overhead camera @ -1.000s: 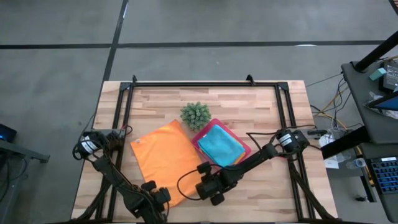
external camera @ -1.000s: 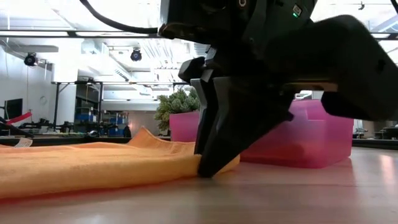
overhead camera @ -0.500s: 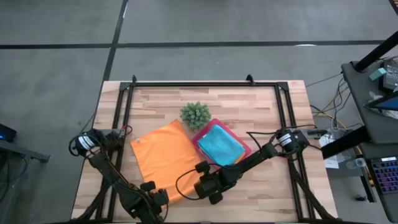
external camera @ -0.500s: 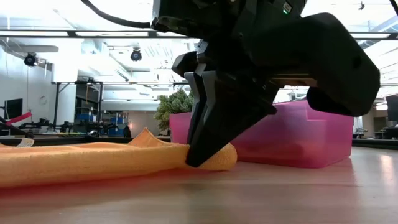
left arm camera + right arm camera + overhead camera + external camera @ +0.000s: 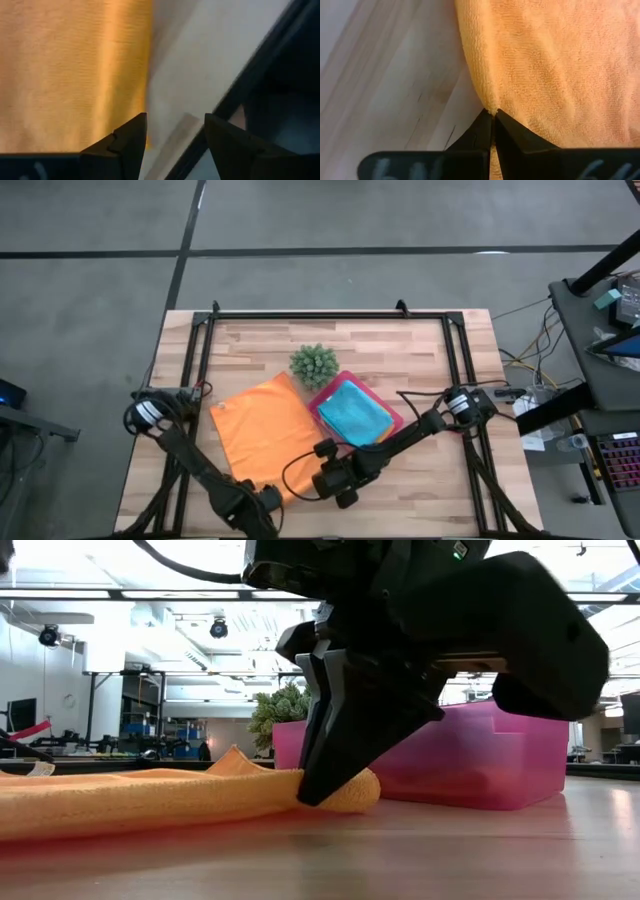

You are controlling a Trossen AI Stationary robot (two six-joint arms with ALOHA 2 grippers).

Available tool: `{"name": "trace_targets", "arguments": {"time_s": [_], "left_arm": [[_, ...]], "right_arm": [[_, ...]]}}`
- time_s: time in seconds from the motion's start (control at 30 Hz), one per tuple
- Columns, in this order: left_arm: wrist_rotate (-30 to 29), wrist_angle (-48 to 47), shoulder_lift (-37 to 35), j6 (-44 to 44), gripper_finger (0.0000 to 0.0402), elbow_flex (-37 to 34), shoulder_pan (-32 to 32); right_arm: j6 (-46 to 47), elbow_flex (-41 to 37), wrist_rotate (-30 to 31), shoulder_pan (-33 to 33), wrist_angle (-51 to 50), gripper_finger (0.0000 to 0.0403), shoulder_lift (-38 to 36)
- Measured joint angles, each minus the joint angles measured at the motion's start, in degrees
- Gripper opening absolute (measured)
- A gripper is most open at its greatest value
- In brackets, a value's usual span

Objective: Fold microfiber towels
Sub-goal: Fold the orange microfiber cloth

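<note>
Your left gripper has spread its fingers beside the orange towel, right gripper still pinching its edge, pink tray at two o'clock.

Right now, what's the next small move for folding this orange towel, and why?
Probably the left gripper should close on its corner of the orange towel. It is open at the towel's edge, holding nothing, while the right gripper is already pinched shut on the other near corner.

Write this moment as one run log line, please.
right end effector: shut on orange towel edge | left end effector: open beside towel | blue towel: in pink tray
</note>
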Motion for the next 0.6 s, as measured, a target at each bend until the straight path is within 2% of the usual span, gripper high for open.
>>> {"name": "trace_targets", "arguments": {"time_s": [0.23, 0.6], "left_arm": [[-2.4, -16.8, 3.4, 0.9, 0.0185, 8.0, 0.2], [-2.4, -15.6, 8.4, 4.6, 0.0185, 9.7, 0.2]], "right_arm": [[0.3, 0.0, 0.0, -0.3, 0.2, 0.0009, 0.0], [0.3, 0.0, 0.0, -0.3, 0.2, 0.0009, -0.1]]}}
